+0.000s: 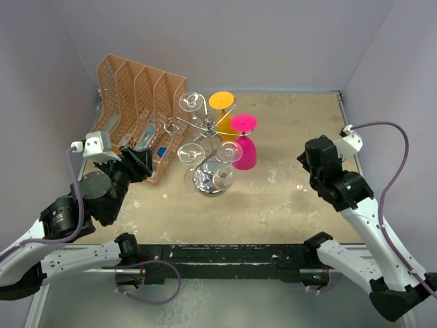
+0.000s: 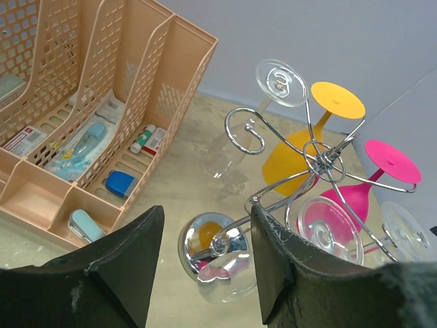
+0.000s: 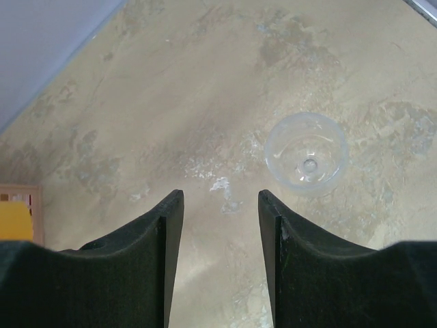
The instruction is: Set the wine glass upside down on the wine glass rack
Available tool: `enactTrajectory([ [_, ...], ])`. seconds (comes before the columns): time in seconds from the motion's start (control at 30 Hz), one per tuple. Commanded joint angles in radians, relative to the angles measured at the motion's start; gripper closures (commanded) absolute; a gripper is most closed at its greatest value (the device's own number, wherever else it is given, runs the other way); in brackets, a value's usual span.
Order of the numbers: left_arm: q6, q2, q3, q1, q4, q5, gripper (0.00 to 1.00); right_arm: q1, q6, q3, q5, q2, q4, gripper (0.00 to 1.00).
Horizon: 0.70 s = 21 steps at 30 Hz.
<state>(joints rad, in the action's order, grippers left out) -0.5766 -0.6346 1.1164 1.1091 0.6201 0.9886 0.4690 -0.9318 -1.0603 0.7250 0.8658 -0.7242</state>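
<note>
Two dark fingers (image 3: 164, 260) of the right gripper (image 3: 220, 198) are standing spread apart with nothing between them, only the bare mottled table (image 3: 171, 102) showing in the gap. Just ahead of them, toward the right of the wrist view, the wine glass (image 3: 307, 156) is sitting on the table. It is clear, with its round mouth facing the camera, and it is apparently upright and touching nothing else. The left gripper (image 2: 205, 212) is likewise holding its fingers wide with nothing pinched, hovering above the table and facing the wine glass rack (image 2: 321, 160). The rack's curled chrome arms are spreading from a central post over a shiny round base (image 2: 205, 246). Several glasses are hanging upside down from those arms: an orange glass (image 2: 300, 150) and a pink glass (image 2: 355, 195) on the far side, with clear glasses (image 2: 280, 82) among them. Left of the rack, the orange file organizer (image 2: 136, 75) is standing with small stationery (image 2: 82, 143) lying in its slots. From above, the rack is standing mid-table just beside the organizer. The left arm (image 1: 102, 191) is reaching close to the organizer's near end, and the right arm (image 1: 341, 184) is hovering well apart from the rack.
</note>
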Motion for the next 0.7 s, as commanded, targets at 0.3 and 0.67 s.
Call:
enactTrajectory([
  [0.3,-0.052,0.005,0.044,0.003,0.004,-0.022,0.49,-0.139,-0.127,0.071,0.134,0.092,0.033,0.65],
  [0.67,0.029,-0.044,0.063,0.003,-0.052,0.01,0.5,-0.254,-0.038,0.147,-0.016,0.074,0.174,0.64],
])
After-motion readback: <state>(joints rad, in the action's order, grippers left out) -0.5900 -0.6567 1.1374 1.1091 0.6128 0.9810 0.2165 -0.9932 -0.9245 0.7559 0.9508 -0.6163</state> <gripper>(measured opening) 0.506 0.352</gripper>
